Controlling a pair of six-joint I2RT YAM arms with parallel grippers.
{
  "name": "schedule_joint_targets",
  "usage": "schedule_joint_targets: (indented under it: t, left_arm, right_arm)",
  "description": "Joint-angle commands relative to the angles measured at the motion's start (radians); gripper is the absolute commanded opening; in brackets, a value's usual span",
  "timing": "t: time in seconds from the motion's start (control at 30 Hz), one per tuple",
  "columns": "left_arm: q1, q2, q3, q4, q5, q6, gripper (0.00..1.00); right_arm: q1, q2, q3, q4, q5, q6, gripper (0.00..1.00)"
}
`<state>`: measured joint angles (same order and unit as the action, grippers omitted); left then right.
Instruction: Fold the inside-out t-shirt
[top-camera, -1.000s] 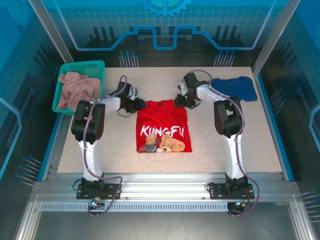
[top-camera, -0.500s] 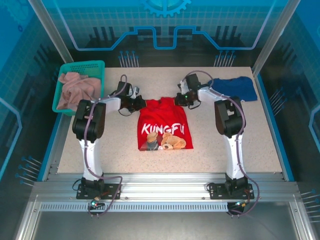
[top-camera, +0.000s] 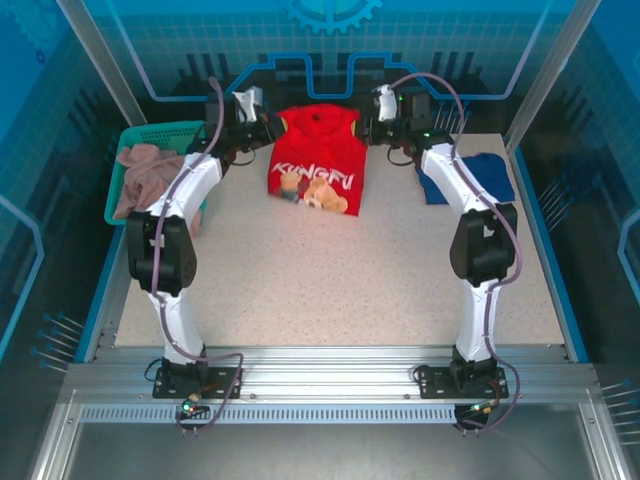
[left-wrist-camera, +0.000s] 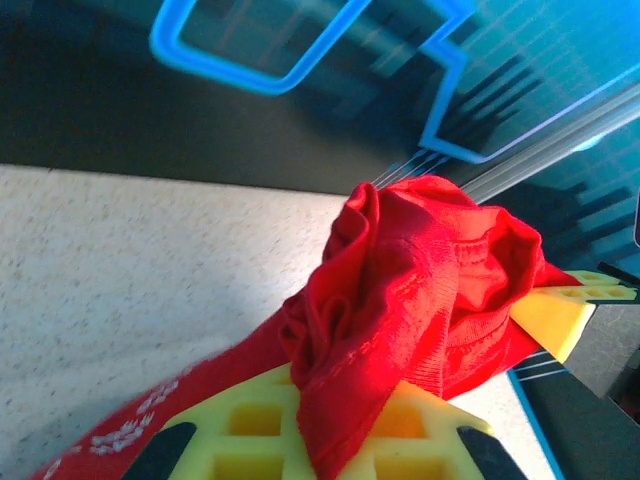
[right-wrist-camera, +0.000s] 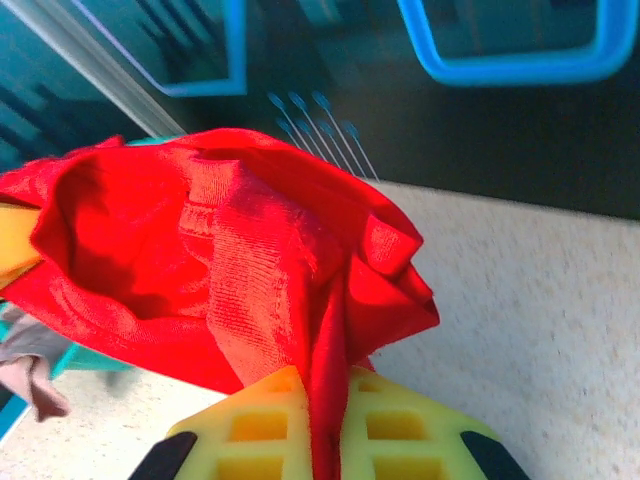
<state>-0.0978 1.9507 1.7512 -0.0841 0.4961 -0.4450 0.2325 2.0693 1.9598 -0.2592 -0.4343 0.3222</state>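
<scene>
In the top view, at the far left of your frame, a green basket (top-camera: 160, 130) holds a pale pinkish garment (top-camera: 145, 180). Right of it, toward the upper middle, your left gripper (top-camera: 270, 128) is clamped tight on one shoulder of the inside-out t-shirt (top-camera: 315, 160). The shirt hangs stretched between both grippers at the top centre, its printed front facing you. Its lower edge droops toward the speckled table (top-camera: 330, 290), and you cannot tell whether it touches. Your right gripper (top-camera: 378, 122) pinches the other shoulder, jaws closed on the cloth. Further right, a dark blue t-shirt (top-camera: 478, 175) lies on the table.

In the left wrist view, red fabric (left-wrist-camera: 410, 290) bunches over the yellow fingers (left-wrist-camera: 240, 420) at the bottom edge. In the right wrist view, the cloth (right-wrist-camera: 220, 260) runs down between the yellow fingers (right-wrist-camera: 260, 425) at bottom centre.
</scene>
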Motion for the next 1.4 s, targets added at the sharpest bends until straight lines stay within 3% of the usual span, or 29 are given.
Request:
schedule_joint_targets:
  t: [0.0, 0.13, 0.37, 0.5, 0.63, 0.83, 1.13, 1.23, 1.37]
  left_arm:
    - [0.004, -0.103, -0.121, 0.019, 0.049, 0.009, 0.0]
    - [-0.002, -0.257, -0.375, 0.113, 0.076, -0.007, 0.0]
    - [-0.068, -0.494, -0.874, 0.199, 0.073, -0.05, 0.0]
    - [-0.113, -0.552, -1.019, 0.236, 0.067, -0.1, 0.0]
    - [-0.125, -0.52, -1.031, 0.233, 0.02, -0.109, 0.0]
    - [-0.118, -0.386, -0.956, 0.187, -0.08, -0.051, 0.0]
    - [-0.074, -0.132, -0.784, 0.198, -0.094, -0.011, 0.07]
    - [-0.066, -0.046, -0.733, 0.195, -0.076, -0.012, 0.12]
    - [-0.065, -0.001, -0.701, 0.182, -0.081, -0.008, 0.33]
  right_arm:
    - [-0.007, -0.113, -0.108, 0.052, -0.076, -0.045, 0.0]
    - [0.012, -0.282, -0.375, 0.118, -0.12, -0.048, 0.0]
    - [0.072, -0.567, -0.931, 0.135, -0.037, 0.019, 0.0]
    - [0.094, -0.658, -1.125, 0.148, 0.003, 0.078, 0.0]
    - [0.104, -0.61, -1.113, 0.107, 0.072, 0.075, 0.0]
    - [0.099, -0.417, -0.938, -0.007, 0.129, 0.043, 0.0]
    - [0.087, -0.16, -0.739, -0.073, 0.16, -0.012, 0.02]
    - [0.078, -0.087, -0.675, -0.129, 0.189, -0.023, 0.06]
    - [0.061, -0.057, -0.633, -0.176, 0.193, -0.037, 0.23]
